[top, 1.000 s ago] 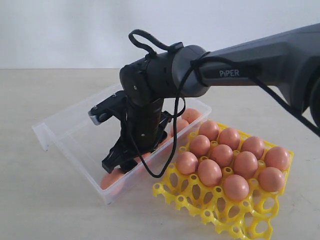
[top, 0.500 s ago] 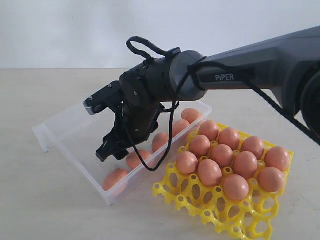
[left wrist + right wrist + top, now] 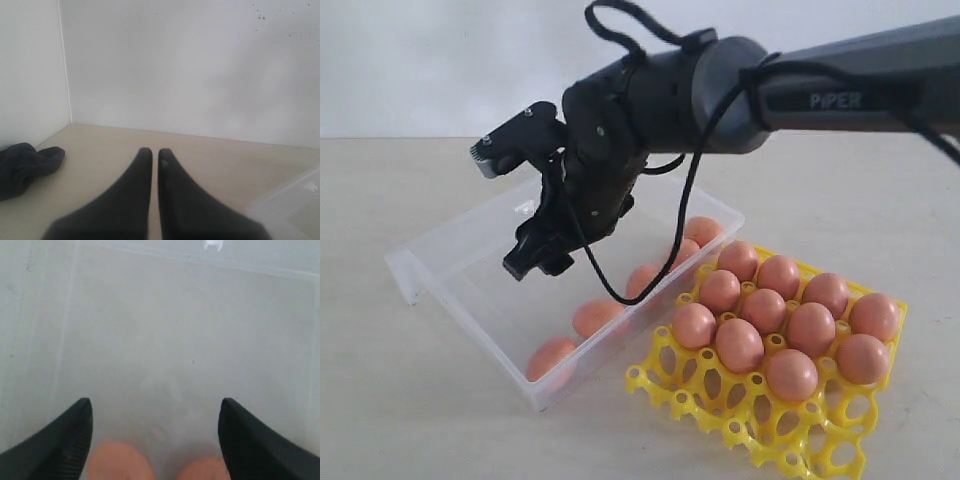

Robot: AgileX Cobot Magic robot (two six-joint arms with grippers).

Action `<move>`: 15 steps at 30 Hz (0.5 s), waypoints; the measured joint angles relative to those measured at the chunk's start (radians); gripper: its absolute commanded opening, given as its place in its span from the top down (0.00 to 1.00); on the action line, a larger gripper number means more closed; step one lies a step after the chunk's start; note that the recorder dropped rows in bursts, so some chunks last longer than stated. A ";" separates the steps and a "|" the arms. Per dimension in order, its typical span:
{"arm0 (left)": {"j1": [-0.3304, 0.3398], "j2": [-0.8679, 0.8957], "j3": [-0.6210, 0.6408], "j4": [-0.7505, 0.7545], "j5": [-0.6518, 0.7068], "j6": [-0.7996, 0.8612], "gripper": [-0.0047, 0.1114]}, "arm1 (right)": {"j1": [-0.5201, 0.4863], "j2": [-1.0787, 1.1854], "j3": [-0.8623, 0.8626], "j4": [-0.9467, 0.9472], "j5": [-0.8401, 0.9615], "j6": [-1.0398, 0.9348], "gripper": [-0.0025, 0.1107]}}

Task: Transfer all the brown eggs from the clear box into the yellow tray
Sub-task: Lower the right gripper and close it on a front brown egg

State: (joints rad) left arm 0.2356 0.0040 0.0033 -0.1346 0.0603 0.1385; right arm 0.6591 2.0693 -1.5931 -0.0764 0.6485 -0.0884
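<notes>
The clear box (image 3: pixel 470 262) lies tilted on the table, with several brown eggs (image 3: pixel 597 317) lined along its near wall. Against its right side stands the yellow tray (image 3: pixel 740 432), where several brown eggs (image 3: pixel 792 372) fill the cups. My right gripper (image 3: pixel 537 262) hangs open over the box's middle, above the eggs and holding nothing. In the right wrist view the open right gripper (image 3: pixel 156 402) looks down on the box floor (image 3: pixel 175 330), with two eggs (image 3: pixel 120 461) below the fingertips. The left gripper (image 3: pixel 154 151) is shut on nothing, off by itself over bare table.
The right arm (image 3: pixel 840 95) reaches in from the right, above the tray, and its black cable (image 3: pixel 665 245) loops down beside the gripper. In the left wrist view a dark cloth (image 3: pixel 25 167) lies by the wall corner, and a corner of the clear box (image 3: pixel 295 200) shows.
My right gripper has risen out of the box and swung up and back, still open and empty. The eggs it covered now show along the near wall.
</notes>
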 measured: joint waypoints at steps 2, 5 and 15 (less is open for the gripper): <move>0.000 0.000 0.000 0.000 0.000 0.000 0.92 | 0.000 -0.029 -0.002 -0.005 0.101 0.000 0.43; 0.000 0.000 0.000 0.000 0.000 0.000 0.92 | 0.000 -0.037 -0.004 -0.013 0.308 -0.026 0.43; 0.000 0.000 0.000 0.000 0.000 0.000 0.92 | 0.000 -0.015 -0.004 -0.017 0.310 -0.234 0.43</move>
State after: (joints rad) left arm 0.2356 0.0040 0.0033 -0.1346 0.0603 0.1385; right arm 0.6591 2.0538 -1.5970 -0.0936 0.9584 -0.3223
